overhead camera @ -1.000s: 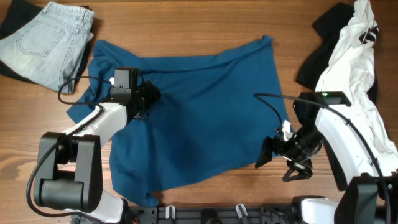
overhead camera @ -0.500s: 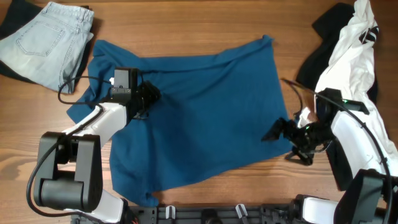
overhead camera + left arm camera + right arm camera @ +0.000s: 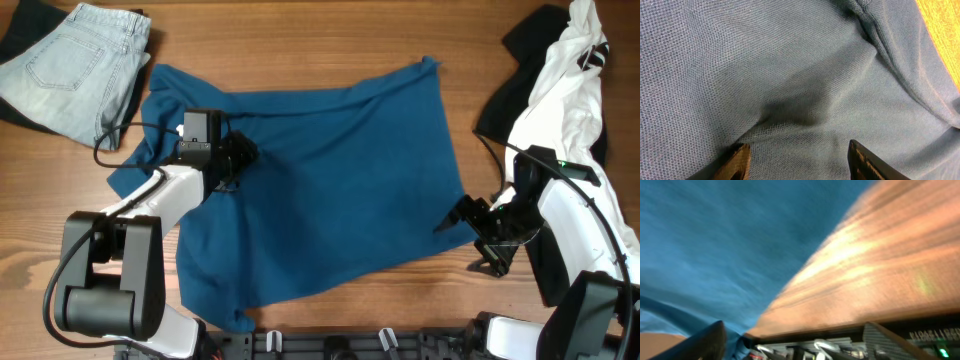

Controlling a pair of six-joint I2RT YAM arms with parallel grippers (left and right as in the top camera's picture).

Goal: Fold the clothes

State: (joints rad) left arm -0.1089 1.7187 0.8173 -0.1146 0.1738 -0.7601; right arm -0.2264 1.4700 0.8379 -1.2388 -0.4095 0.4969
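Right claw (image 3: pixel 467 243), jaws apart, has swung outward to the shirt (image 3: pixel 330 180) edge; left claw (image 3: pixel 797 165) rests spread on it.

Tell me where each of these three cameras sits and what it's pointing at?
Overhead: above the table, looking straight down on the teal shirt, jeans, white garment, left gripper and right gripper.
Left wrist: on the left wrist, close over shirt fabric; left gripper's open fingers at bottom.
Right wrist: on the right wrist, blurred, facing the shirt's edge and bare table; open fingers at the corners.
Shared: all show the shirt.
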